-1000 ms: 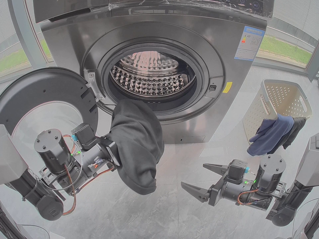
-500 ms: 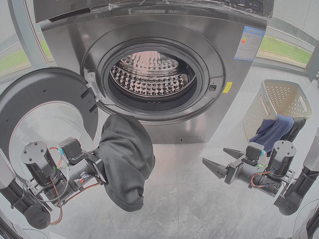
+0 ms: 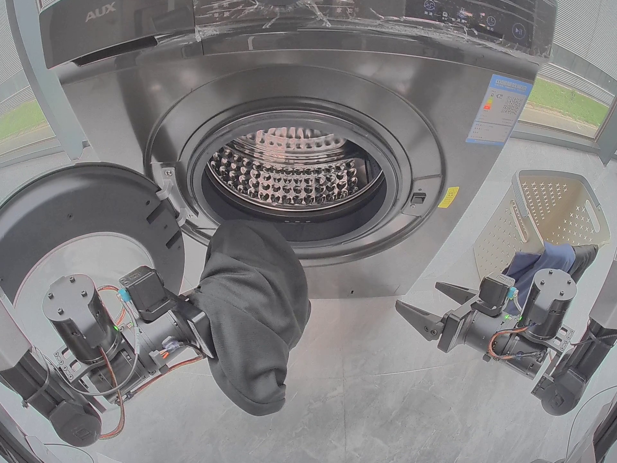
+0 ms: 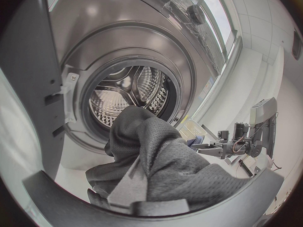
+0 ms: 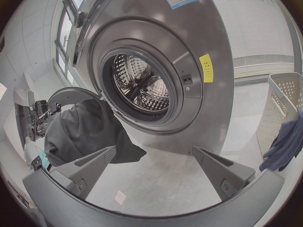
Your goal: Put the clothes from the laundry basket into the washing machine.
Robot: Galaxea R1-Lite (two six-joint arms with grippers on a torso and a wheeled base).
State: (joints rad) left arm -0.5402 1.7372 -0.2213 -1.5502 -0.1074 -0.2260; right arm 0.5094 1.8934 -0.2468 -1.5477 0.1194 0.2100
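Observation:
My left gripper [image 3: 209,329] is shut on a dark grey garment [image 3: 254,310], which drapes over it and hides its fingers. The garment [image 4: 164,161] hangs in front of the lower rim of the washing machine's open drum [image 3: 292,175], outside the opening. At the right, my right gripper [image 3: 421,297] stands open and empty above the floor, its fingers [image 5: 94,164] spread wide. Just behind it is the white laundry basket [image 3: 553,220], with a blue garment [image 3: 540,262] and a dark one [image 3: 583,258] hanging over its rim.
The round machine door [image 3: 77,226] is swung open at the left, close beside my left arm. Grey floor [image 3: 373,393] lies open between the two arms and in front of the machine. The drum holds no clothes that I can see.
The head view has shifted. My left arm drew back with the dark garment, which now hangs in front of the drum's lower rim. The open right gripper drew back toward the basket.

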